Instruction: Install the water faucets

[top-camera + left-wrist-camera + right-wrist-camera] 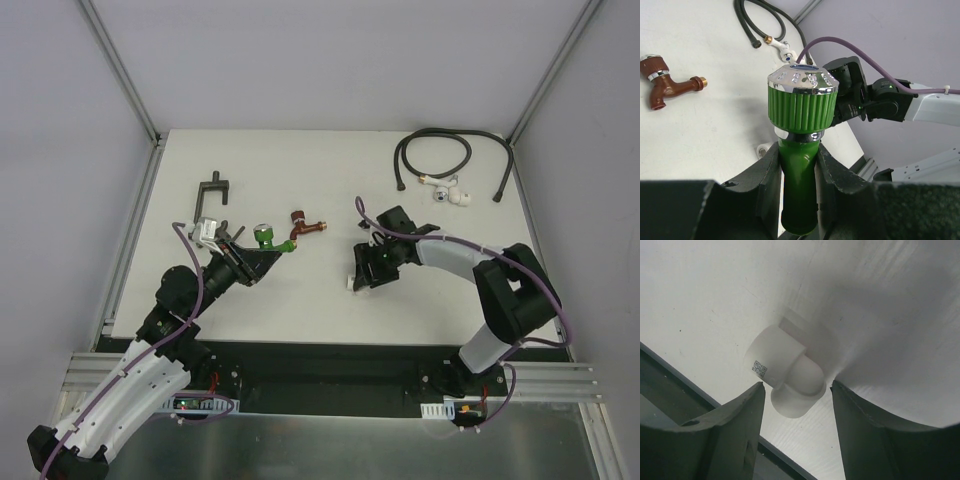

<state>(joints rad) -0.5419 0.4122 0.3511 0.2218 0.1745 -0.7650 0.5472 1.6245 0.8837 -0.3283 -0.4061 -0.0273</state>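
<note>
My left gripper (262, 258) is shut on the green faucet (265, 238). In the left wrist view the fingers (765, 175) clamp its green body (799, 185), with the ribbed green knob and its silver cap pointing away from the wrist. Its threaded end shows in the top view. The dark red faucet (305, 226) lies on the white table just right of it, and also shows in the left wrist view (670, 85). My right gripper (360, 275) is open. Its jaws stand apart on either side of a white elbow fitting (787, 375) on the table, without touching it.
A black hose (430, 155) and a white valve lie at the back right. A black bracket (213, 190) sits at the back left. The table's near edge (330, 343) runs just in front of the right gripper.
</note>
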